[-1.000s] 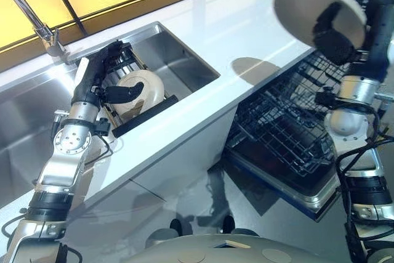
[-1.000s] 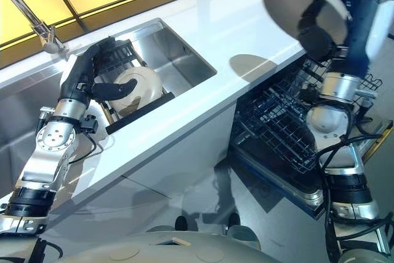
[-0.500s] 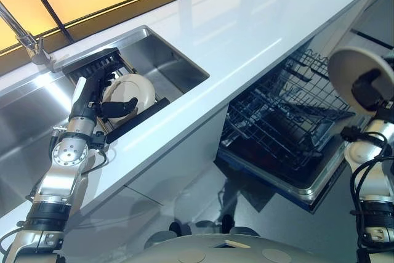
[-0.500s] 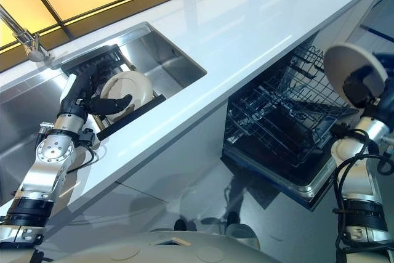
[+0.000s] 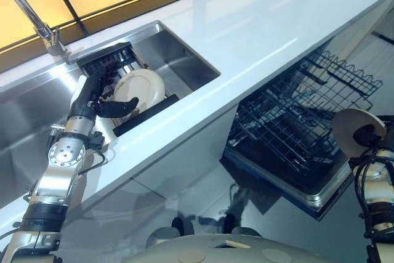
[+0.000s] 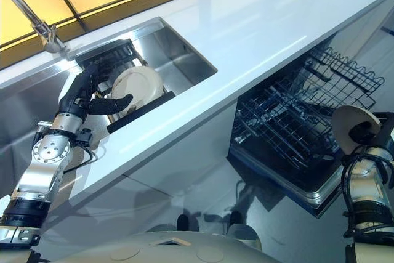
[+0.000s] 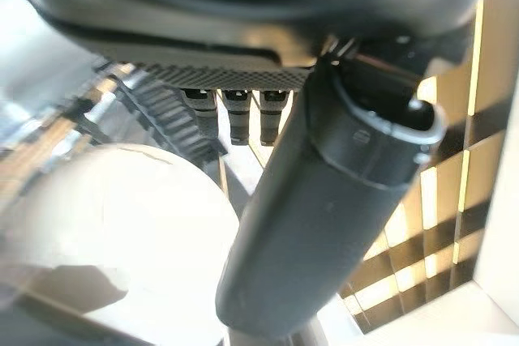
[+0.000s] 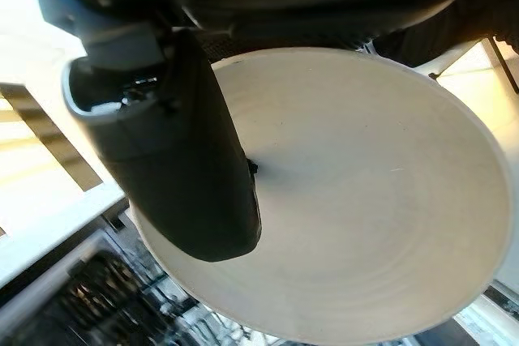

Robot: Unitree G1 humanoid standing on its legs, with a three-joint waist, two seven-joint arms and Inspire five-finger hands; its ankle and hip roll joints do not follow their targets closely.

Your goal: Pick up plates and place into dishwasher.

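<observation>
Now right hand [image 6: 364, 132] pinching plate [image 8: 357, 200] off the dishwasher rack's [image 5: 289, 127] outer edge | left hand [image 5: 101, 100] spread at sink plate [image 5: 143, 87]

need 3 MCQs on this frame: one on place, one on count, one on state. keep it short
1. Where is the plate by the left robot hand?
A. in the rack in the sink
B. on the counter
C. on the floor

2. How many plates are in view?
A. one
B. two
C. four

3. What state is the dishwasher rack in?
A. pushed in, door shut
B. pulled out, holding no plates
C. pulled out, full of plates

Key: 1 A, the plate stands in the dark rack inside the sink. 2 B, one in the sink and the held plate in the right robot hand. 3 B, the wire rack sits out over the open door with bare wires.
</observation>
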